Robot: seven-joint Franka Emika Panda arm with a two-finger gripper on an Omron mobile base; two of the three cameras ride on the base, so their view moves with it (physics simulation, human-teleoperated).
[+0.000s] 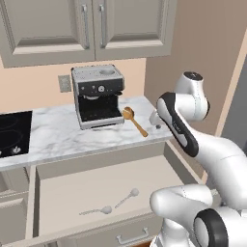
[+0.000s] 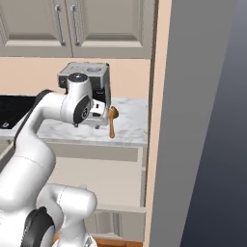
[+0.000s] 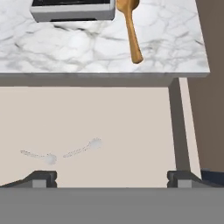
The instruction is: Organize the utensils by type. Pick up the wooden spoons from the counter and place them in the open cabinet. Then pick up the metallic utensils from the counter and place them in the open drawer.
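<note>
While the claw [image 3: 112, 177] hangs spread, the hand view's top edge crops the wooden spoon [image 3: 130, 27].

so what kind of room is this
A kitchen, rendered rather than real. A coffee machine stands on a marble counter beside a black cooktop, with wall cabinets above and an open drawer holding two small metal spoons.
</note>
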